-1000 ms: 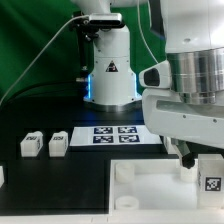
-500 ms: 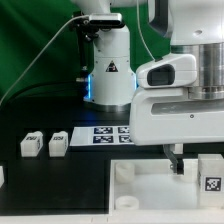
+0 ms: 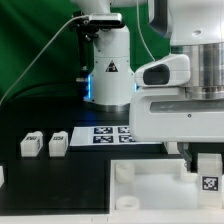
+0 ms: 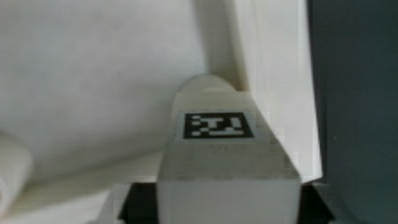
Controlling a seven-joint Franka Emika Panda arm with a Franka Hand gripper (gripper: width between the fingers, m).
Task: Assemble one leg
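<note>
My gripper [image 3: 203,162] is shut on one leg [image 3: 209,174], a small white block with a black-and-white tag. It holds the leg upright at the exterior view's right, over the right part of the large white tray-like piece [image 3: 140,186]. In the wrist view the same leg [image 4: 221,140] fills the space between my two dark fingers [image 4: 143,200], with the white piece behind it. My gripper's midpoint [image 4: 221,205] lies on the leg. Two more legs [image 3: 31,144] [image 3: 57,143] lie side by side at the exterior view's left.
The marker board [image 3: 114,134] lies on the black table behind the tray-like piece. A further white part [image 3: 2,177] shows at the exterior view's left edge. The robot base [image 3: 108,70] stands at the back, before a green curtain.
The arm's wrist has turned upright and my fingers have stayed in nearly the same place in the exterior view. The held leg stays in nearly the same place.
</note>
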